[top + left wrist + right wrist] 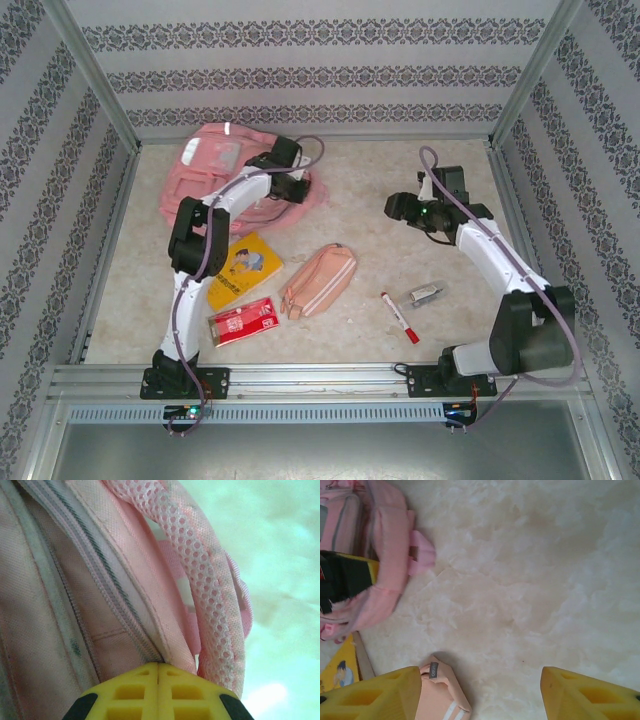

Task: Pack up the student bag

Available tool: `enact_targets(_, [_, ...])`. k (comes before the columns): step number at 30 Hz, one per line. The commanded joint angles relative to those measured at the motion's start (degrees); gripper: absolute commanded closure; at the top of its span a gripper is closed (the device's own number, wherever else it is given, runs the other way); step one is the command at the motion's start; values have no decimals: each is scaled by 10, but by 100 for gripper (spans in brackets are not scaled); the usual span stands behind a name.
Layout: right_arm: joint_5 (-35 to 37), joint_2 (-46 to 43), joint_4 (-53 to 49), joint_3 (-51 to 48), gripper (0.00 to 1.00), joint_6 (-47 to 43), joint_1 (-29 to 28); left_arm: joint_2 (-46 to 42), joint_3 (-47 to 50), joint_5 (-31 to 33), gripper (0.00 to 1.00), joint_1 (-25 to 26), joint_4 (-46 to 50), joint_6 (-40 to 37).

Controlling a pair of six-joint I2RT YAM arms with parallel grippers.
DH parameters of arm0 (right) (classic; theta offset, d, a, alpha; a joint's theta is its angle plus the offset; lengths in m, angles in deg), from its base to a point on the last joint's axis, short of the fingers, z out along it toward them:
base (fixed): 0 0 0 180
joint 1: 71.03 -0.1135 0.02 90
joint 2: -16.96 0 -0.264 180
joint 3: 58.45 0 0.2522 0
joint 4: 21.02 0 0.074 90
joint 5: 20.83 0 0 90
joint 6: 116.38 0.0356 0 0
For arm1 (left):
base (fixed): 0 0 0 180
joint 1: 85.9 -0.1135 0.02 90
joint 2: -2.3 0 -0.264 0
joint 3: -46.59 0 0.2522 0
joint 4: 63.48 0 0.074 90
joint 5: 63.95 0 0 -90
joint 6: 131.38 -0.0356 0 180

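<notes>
Striped, patterned walls [320, 60] close in three sides of a pale marbled tabletop [380, 180]. The student bag [215, 165] lies at its far left corner. The left end effector [158, 666] is closed tight at the bag's zip seam (whether fabric is pinched, I cannot tell). The right end effector [480, 675] hangs wide open and empty above the tabletop.
</notes>
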Motion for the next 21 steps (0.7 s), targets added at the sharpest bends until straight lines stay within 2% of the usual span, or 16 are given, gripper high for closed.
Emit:
enact_targets(1, [-55,53,24,36,35,37,-10,-14,10,-80,100,27,21,-8])
enact_targets(3, [-65,100,43,65,32,56,-23,-40,14,-85,100,26,31,-5])
enact_targets(4, [-71,123,47,80,32,63,-29,-53,14,-80,95,26,38,-5])
enact_targets(6, [-86,182,48,126,30,82,-44,-86,13,-68,74,22,61,-2])
enact_targets(8, [-92,234,49,168,30,101,-58,-120,16,-60,63,12,79,20])
enact_targets(9, [-91,258,51,189,30,107,-66,-139,21,-56,54,3,86,41])
enact_targets(12, [-86,316,48,240,29,127,-86,-193,61,-48,36,-31,95,127])
enact_targets(16, [-84,382,57,286,29,151,-104,-245,150,8,27,-83,121,244])
enact_targets(18, [-93,415,59,311,30,159,-110,-258,202,25,26,-109,122,271])
enact_targets(21, [-132,459,72,347,41,175,-112,-265,265,51,24,-152,119,311])
